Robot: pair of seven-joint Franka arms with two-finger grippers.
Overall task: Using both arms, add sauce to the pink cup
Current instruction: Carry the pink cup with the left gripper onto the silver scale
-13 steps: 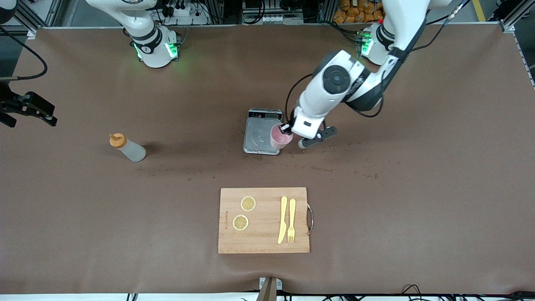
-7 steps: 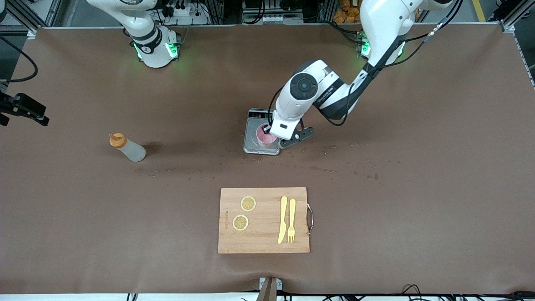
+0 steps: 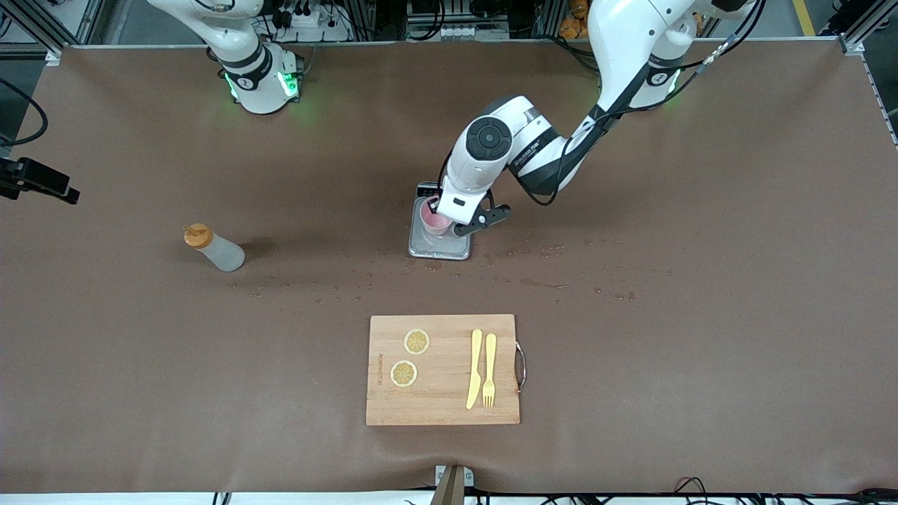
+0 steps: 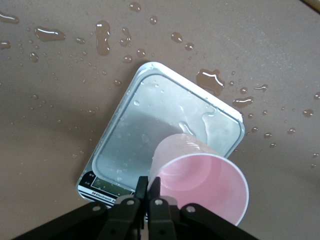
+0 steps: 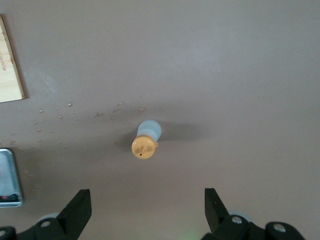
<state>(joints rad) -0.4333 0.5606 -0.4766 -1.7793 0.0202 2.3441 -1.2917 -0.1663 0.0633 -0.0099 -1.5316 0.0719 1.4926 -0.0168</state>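
My left gripper (image 4: pixel 148 182) is shut on the rim of the pink cup (image 4: pixel 200 180), one finger inside and one outside. It holds the cup (image 3: pixel 435 223), a little tilted, over the grey scale (image 3: pixel 438 247) in the middle of the table; the scale's plate (image 4: pixel 150 125) is wet. I cannot tell whether the cup's base touches it. The sauce bottle (image 3: pixel 216 249) with its orange cap stands upright toward the right arm's end of the table. High above it, my right gripper (image 5: pixel 146 195) is open and holds nothing, with the sauce bottle (image 5: pixel 146 140) below it.
A wooden cutting board (image 3: pixel 443 407) lies nearer to the front camera than the scale; two lemon slices (image 3: pixel 417 341), a yellow knife (image 3: pixel 475 368) and a fork (image 3: pixel 489 368) lie on it. Water drops (image 3: pixel 540 283) dot the brown table round the scale.
The left arm has carried the pink cup from the scale's edge on its own side to over the scale's plate. The right hand has drifted a little toward the table's end.
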